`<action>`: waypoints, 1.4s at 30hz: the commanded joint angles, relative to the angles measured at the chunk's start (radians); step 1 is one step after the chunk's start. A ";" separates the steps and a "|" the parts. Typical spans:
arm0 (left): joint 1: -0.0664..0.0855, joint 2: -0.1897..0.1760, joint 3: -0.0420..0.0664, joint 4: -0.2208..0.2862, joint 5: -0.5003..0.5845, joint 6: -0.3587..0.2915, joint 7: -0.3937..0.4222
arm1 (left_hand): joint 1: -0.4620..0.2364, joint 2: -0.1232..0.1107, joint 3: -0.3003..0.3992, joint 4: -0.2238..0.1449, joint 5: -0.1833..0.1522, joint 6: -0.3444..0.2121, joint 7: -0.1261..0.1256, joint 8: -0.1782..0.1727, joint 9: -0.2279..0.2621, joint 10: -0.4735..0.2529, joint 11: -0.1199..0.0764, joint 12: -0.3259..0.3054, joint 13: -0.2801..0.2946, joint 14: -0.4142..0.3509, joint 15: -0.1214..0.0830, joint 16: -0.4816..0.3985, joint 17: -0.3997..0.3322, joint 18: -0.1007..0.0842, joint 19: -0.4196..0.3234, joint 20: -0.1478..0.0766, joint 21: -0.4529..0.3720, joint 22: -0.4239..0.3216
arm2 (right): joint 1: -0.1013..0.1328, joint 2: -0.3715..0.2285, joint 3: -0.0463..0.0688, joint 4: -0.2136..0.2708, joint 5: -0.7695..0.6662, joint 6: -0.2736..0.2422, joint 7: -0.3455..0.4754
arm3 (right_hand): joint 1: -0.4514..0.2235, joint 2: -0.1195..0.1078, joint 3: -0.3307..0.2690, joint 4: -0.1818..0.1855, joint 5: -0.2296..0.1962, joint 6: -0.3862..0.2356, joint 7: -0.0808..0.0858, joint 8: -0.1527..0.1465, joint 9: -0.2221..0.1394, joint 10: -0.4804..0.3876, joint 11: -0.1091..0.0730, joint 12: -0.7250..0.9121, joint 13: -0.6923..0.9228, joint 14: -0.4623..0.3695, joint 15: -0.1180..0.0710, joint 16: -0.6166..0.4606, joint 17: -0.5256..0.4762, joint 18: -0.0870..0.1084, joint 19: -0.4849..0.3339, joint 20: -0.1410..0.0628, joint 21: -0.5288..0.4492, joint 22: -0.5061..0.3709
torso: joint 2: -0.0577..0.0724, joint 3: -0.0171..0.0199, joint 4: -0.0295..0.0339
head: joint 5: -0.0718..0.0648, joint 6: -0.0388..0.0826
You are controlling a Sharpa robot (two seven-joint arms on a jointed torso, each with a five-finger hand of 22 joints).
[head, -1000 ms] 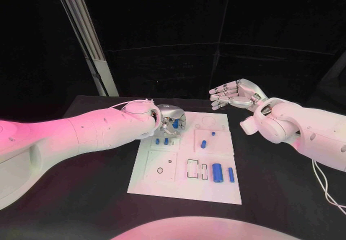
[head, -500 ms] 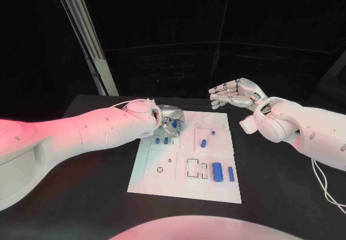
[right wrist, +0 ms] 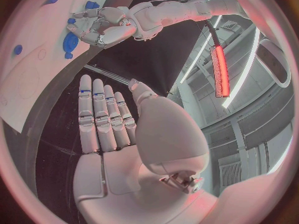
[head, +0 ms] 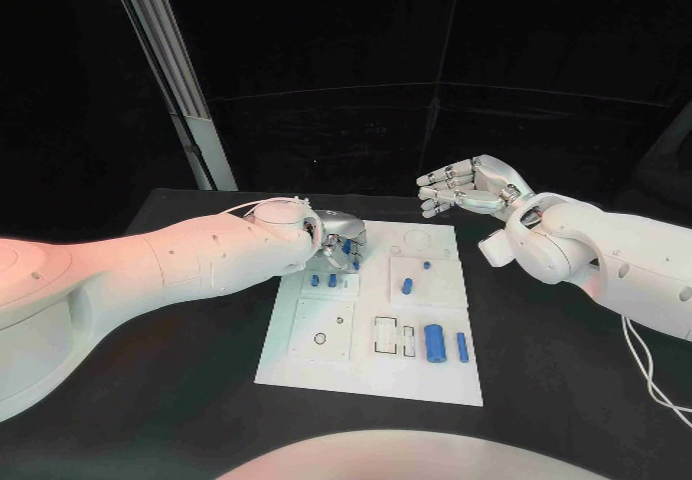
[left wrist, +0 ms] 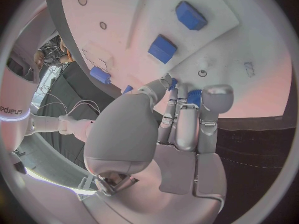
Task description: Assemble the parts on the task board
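Left hand (head: 340,243) is right over the white board's (head: 346,370) far left corner, pinching a small blue part (left wrist: 193,95) above the board. Right hand (head: 469,187) is open, up & well away.

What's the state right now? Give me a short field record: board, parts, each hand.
board: white task board in the middle of the black table
loose parts: blue pieces lying on the board, e.g. a large cylinder beside a slimmer one
left hand: low over the board's far left corner, fingers closed around a blue part
right hand: raised beyond the board, fingers apart, holding nothing
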 commanded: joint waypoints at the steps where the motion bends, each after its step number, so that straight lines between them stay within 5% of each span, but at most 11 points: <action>1: 0.000 0.003 0.000 -0.004 -0.006 0.026 -0.005 | 0.001 0.013 0.005 -0.005 0.001 0.014 -0.002 -0.006 -0.001 0.014 0.000 -0.008 -0.003 0.018 -0.005 0.002 -0.003 -0.014 0.008 -0.003 0.008 0.007 | 0.002 0.002 0.001 0.001 0.000 0.007 0.011 | -0.011 0.000 -0.001 -0.002 -0.001 -0.006 0.008 0.003 0.000 -0.009 -0.001 0.006 -0.001 -0.005 0.000 0.000 -0.001 0.010 0.004 0.006 -0.007 -0.001 | 0.001 0.0002 -0.0004 | 0.001 -0.001; 24: -0.014 0.017 0.000 -0.023 -0.006 0.032 -0.012 | -0.011 0.026 0.008 -0.003 -0.004 0.025 -0.009 -0.041 -0.004 0.067 -0.012 -0.014 -0.006 0.021 -0.016 -0.002 -0.024 -0.024 0.017 -0.012 0.069 0.075 | 0.002 0.004 0.001 0.000 0.000 0.008 0.011 | -0.011 0.001 -0.001 -0.002 0.000 -0.006 0.008 0.003 0.000 -0.009 -0.001 0.007 -0.001 -0.005 0.000 0.000 -0.001 0.010 0.004 0.006 -0.007 -0.001 | 0.000 0.0009 -0.0004 | 0.001 -0.003; 37: -0.017 -0.011 0.002 0.001 0.010 -0.090 0.009 | 0.019 0.054 0.064 -0.032 -0.003 0.080 -0.014 -0.058 -0.001 0.121 -0.022 -0.046 -0.009 0.021 -0.025 -0.016 -0.065 -0.026 0.019 -0.021 0.088 0.097 | 0.002 0.005 0.001 -0.001 0.000 0.008 0.012 | -0.011 0.001 -0.001 -0.002 0.000 -0.006 0.008 0.003 0.000 -0.009 -0.001 0.007 -0.001 -0.005 0.000 0.000 -0.001 0.010 0.004 0.006 -0.007 -0.001 | -0.002 0.0002 0.0003 | -0.002 0.003; 42: -0.017 -0.038 0.023 0.032 0.046 -0.131 0.019 | 0.019 0.053 0.071 -0.035 -0.003 0.082 -0.013 -0.063 -0.002 0.123 -0.021 -0.053 -0.010 0.022 -0.025 -0.015 -0.066 -0.025 0.018 -0.021 0.087 0.096 | 0.002 0.004 0.001 -0.002 0.000 0.008 0.012 | -0.011 0.001 -0.001 -0.002 0.000 -0.006 0.008 0.003 0.000 -0.009 -0.001 0.007 -0.001 -0.005 0.000 0.000 -0.001 0.010 0.004 0.006 -0.007 -0.001 | -0.002 0.0003 0.0009 | -0.003 0.005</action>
